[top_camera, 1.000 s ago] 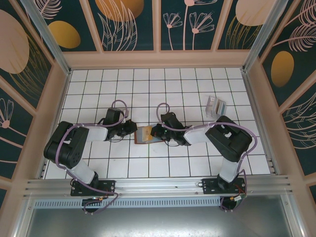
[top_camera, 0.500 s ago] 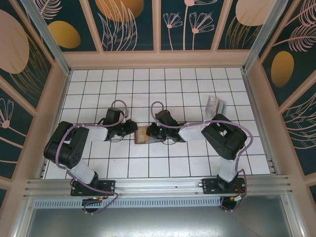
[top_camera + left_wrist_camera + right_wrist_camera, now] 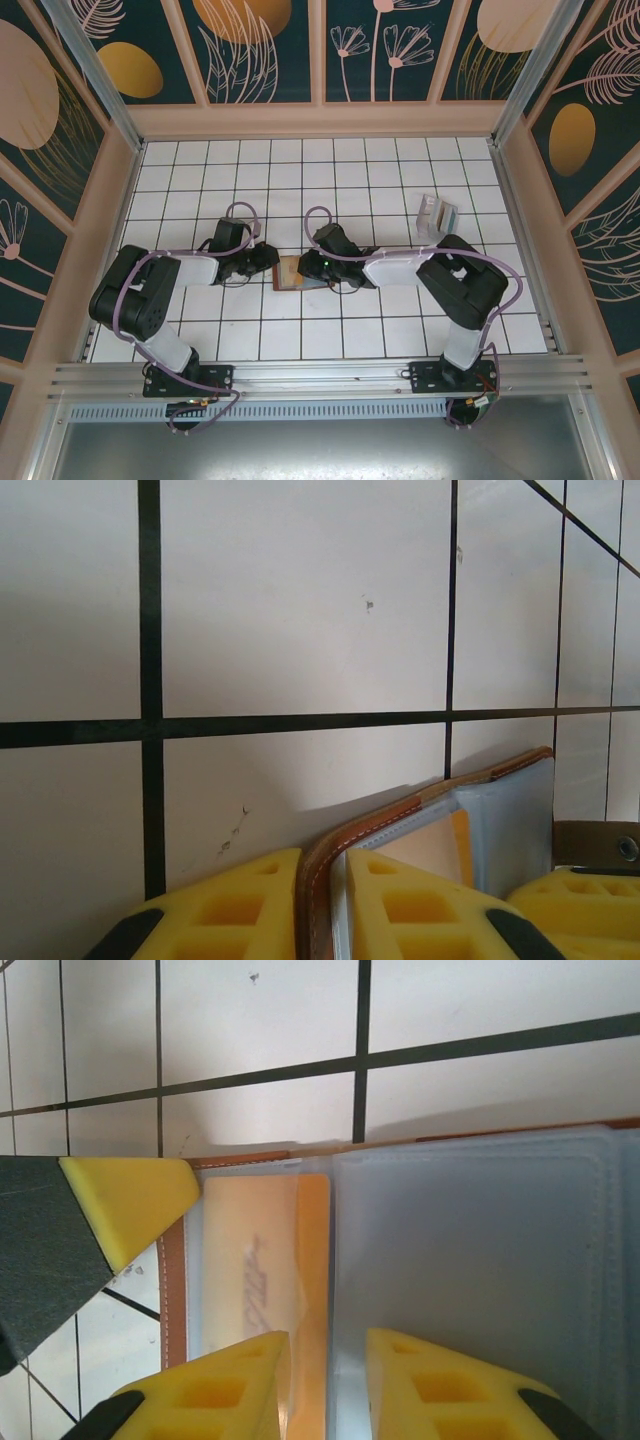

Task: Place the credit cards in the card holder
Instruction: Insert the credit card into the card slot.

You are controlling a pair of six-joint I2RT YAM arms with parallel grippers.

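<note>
On the table [image 3: 400, 330], the holder [image 3: 289, 272] lay open near the middle, one card [image 3: 262, 1270] in its clear pocket. Left claw [image 3: 320, 880] clenched its soft leather cover; right claw [image 3: 328, 1345] stood released. Cards looked stiff and slick, best pinched by an edge.

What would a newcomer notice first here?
The open brown card holder lies mid-table with both grippers at it, the left gripper pinching its leather edge. In the right wrist view, the right gripper hangs with jaws apart above an orange card tucked inside it. A striped packet sits apart at the far right.
</note>
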